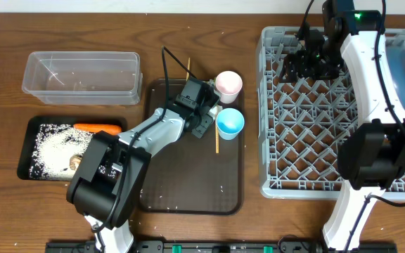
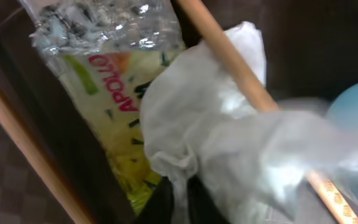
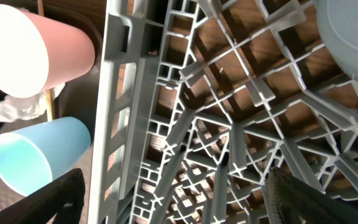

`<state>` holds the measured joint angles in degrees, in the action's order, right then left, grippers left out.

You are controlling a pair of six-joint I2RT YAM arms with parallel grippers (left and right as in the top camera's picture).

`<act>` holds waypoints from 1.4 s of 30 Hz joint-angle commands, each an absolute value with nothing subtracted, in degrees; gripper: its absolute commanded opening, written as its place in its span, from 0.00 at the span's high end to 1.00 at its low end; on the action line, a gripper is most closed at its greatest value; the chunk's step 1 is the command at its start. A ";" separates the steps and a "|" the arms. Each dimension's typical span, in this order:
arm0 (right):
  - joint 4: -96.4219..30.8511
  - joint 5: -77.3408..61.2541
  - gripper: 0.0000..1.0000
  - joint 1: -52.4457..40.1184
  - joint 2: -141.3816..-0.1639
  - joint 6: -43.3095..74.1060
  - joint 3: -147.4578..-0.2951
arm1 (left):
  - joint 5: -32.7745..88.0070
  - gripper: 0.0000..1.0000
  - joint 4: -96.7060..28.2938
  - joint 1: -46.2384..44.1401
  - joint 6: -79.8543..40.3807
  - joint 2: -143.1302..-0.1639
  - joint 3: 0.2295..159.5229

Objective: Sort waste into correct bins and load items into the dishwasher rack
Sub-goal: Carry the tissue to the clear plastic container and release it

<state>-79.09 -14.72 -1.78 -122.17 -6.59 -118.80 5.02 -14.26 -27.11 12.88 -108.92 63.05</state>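
Our left gripper pinches the crumpled white tissue lying against the wrapper. We see our right gripper spread wide, empty, over the dishwasher rack.

Pink cup and blue cup hem the left pincer; nearer, the serving tray lies open.

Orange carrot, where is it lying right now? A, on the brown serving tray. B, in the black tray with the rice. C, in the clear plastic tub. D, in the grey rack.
B: in the overhead view the orange carrot lies along the far edge inside the black tray, right beside the white rice grains.
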 commanded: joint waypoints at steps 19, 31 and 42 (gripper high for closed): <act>-79.53 -14.79 0.13 -2.33 -120.22 -7.38 -119.13 | -1.23 0.94 -18.24 -18.17 3.75 -81.73 64.53; -79.59 -14.81 0.13 -2.33 -120.22 -7.38 -119.13 | -4.12 0.94 -4.60 0.49 2.22 -93.43 64.51; -79.53 -14.81 0.13 -2.33 -120.22 -7.38 -119.13 | -3.64 0.02 -3.79 3.70 2.24 -97.54 64.51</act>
